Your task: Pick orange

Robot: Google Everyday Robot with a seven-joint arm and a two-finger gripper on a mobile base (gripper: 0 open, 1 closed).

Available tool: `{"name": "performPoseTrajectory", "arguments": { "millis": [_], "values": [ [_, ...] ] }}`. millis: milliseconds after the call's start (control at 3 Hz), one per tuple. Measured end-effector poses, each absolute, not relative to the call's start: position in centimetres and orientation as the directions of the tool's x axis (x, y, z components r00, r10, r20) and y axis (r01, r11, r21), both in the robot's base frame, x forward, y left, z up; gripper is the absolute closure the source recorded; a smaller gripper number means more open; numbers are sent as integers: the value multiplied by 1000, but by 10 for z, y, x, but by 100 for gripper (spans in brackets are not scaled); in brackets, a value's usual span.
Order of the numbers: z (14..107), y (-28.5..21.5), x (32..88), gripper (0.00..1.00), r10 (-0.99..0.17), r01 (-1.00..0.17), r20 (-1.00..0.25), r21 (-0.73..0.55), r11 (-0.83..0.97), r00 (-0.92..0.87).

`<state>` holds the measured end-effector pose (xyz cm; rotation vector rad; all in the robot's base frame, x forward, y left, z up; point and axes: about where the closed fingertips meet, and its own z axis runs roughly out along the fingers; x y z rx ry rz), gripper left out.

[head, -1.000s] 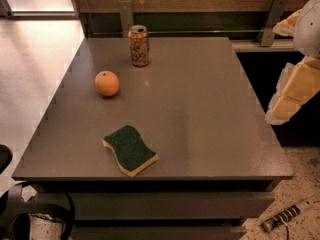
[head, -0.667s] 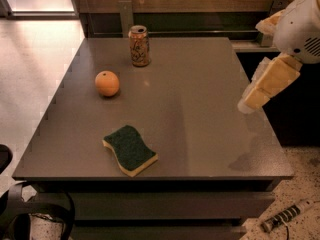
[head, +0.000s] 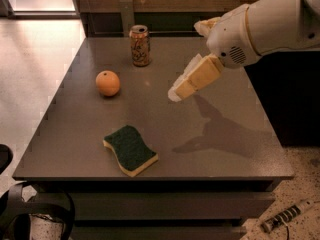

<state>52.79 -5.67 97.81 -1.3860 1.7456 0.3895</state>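
Observation:
The orange (head: 108,83) is a small round orange fruit lying on the grey table (head: 210,154), left of the middle. My gripper (head: 179,91) hangs above the table's middle, to the right of the orange and well apart from it. It holds nothing. The white arm (head: 265,26) reaches in from the upper right and casts a shadow on the table top.
An orange-brown patterned drink can (head: 140,45) stands upright at the table's back, behind the orange. A green and yellow sponge (head: 130,149) lies near the front edge. A dark wall runs behind the table. Pale floor lies to the left.
The arm has swung in from the right edge toward the table's middle, bringing the gripper much closer to the orange. The orange, can and sponge have not moved.

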Motion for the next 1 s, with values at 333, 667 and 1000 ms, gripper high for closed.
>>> {"name": "performPoseTrajectory", "arguments": {
  "millis": [333, 667, 1000],
  "values": [
    [969, 1, 535, 0, -570, -918, -821, -231, 323, 6],
    [967, 5, 539, 0, -573, -917, -819, -230, 326, 2],
    [961, 20, 558, 0, -576, -912, -817, -234, 335, -2]
  ]
}}
